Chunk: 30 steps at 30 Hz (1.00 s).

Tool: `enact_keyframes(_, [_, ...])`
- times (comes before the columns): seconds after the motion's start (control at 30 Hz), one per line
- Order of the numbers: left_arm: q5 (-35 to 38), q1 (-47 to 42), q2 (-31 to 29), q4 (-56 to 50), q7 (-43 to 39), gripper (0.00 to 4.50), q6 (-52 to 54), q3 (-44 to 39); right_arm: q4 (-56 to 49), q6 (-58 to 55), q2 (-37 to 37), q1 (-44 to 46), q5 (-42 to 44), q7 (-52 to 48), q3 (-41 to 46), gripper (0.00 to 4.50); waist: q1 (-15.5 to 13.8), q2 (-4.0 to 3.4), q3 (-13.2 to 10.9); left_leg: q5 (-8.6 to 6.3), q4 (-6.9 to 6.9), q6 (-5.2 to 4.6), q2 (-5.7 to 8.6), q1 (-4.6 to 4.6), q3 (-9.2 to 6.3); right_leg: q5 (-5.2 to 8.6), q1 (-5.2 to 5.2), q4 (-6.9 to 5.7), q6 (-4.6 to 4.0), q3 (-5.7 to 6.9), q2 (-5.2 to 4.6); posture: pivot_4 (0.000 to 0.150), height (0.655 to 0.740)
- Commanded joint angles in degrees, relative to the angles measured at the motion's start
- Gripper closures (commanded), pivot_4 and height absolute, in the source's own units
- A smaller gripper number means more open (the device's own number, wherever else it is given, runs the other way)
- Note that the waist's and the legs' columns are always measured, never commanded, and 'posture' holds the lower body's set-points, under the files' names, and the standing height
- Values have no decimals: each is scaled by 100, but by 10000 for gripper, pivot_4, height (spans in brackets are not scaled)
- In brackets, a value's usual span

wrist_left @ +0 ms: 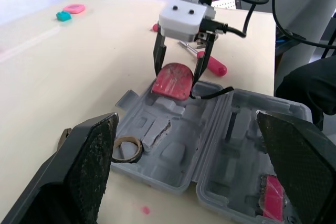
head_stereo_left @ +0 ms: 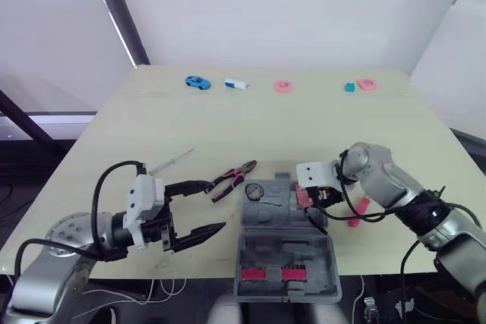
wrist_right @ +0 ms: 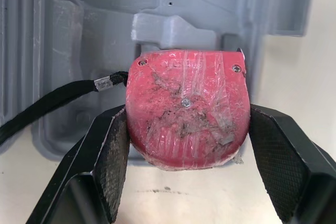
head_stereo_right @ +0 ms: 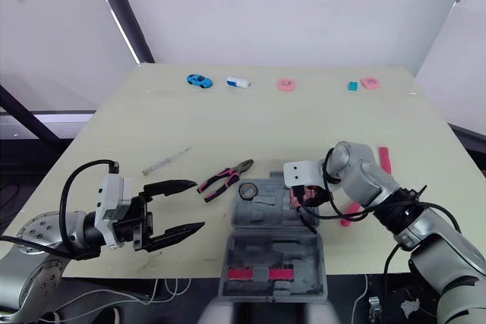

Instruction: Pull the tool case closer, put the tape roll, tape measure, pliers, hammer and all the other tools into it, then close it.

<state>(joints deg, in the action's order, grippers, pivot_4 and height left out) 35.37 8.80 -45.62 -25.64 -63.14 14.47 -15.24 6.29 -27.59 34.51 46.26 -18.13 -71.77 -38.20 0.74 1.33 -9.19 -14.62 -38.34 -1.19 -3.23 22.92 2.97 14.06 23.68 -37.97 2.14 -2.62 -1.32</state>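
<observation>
At the near edge of the tabletop (head_stereo_left: 228, 119) the open tool case (head_stereo_left: 250, 263) is seen, and a pink-banded piece (head_stereo_left: 267, 273) is laid in its near half. The left claw (head_stereo_left: 216, 205) is held wide apart just left of the case, with nothing gripped. The tape roll (wrist_left: 126, 149) is laid in the far half. At that half's right rim the red tape measure (wrist_right: 186, 108) is gripped by the right claw (wrist_left: 177, 77); its raised lettering cannot be read. The pliers (head_stereo_left: 231, 178) are found on the tabletop beside the case.

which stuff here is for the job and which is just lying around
Job: grey plastic tool case, red tape measure, brown tape roll, pink-handled pliers, clear screwdriver.
Lying about: blue toy car, white block, teal cube, pink discs.
</observation>
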Motion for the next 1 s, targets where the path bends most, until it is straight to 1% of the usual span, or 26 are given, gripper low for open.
enact_keyframes(0.03, [-27, -39, -25, -45, 64, 0, -18, -85, 27, 79, -73, 80, -132, 56, 42, 16518, 2, 0, 0, 0, 0, 0, 0, 0, -1, 0, 0, 0, 0, 1, 0, 1500, 7400])
enact_keyframes(0.3, [-93, -152, -38, -24, 92, 0, 8, 14, 276, 213, -235, -21, -294, 236, 35, 16518, 22, 1, 0, 0, 1, 0, 0, -2, -1, 0, 0, -1, 0, 1, 1, 1500, 7400])
enact_keyframes(0.47, [-96, -107, -28, -112, 120, 0, 72, -4, 309, 402, -191, -76, -333, 311, 92, 16518, 28, 1, 1, 0, 1, 0, -2, -5, -1, 0, 0, -1, 0, 1, 2, 1500, 7400])
enact_keyframes(0.5, [-95, -104, -27, -120, 121, 0, 81, -1, 296, 423, -194, -82, -330, 313, 110, 6292, 27, 1, 1, 0, 1, 0, -2, -5, -1, 0, -1, -2, 0, 0, 2, 1500, 7400])
enact_keyframes(0.53, [-99, -101, -25, -128, 119, 0, 86, 7, 266, 452, -197, -89, -324, 313, 130, 4346, 21, 1, 0, 0, 1, 0, -2, -5, 0, 0, 0, -1, 0, 0, 2, 1500, 7400])
enact_keyframes(0.57, [-103, -95, -28, -131, 102, 0, 87, 12, 235, 482, -211, -99, -314, 337, 160, 507, 20, 1, 0, 0, 1, 0, -2, -5, 0, 0, 0, -1, -1, 0, 2, 1500, 7400])
enact_keyframes(0.77, [-109, 91, -146, -128, -78, 0, 71, -129, -182, 256, -66, -168, -231, 237, 387, 507, 15, -1, -1, 0, 4, 0, -2, -1, 1, 0, 2, 1, -1, -1, 1, 1500, 7400])
enact_keyframes(1.0, [-89, 95, -169, -180, -51, 0, 103, -122, -1050, -79, 510, -552, 215, 30, 1063, 507, -9, -2, -2, 0, 3, 0, 1, -1, 1, 1, 1, 2, -1, 1, -5, 1500, 7400])
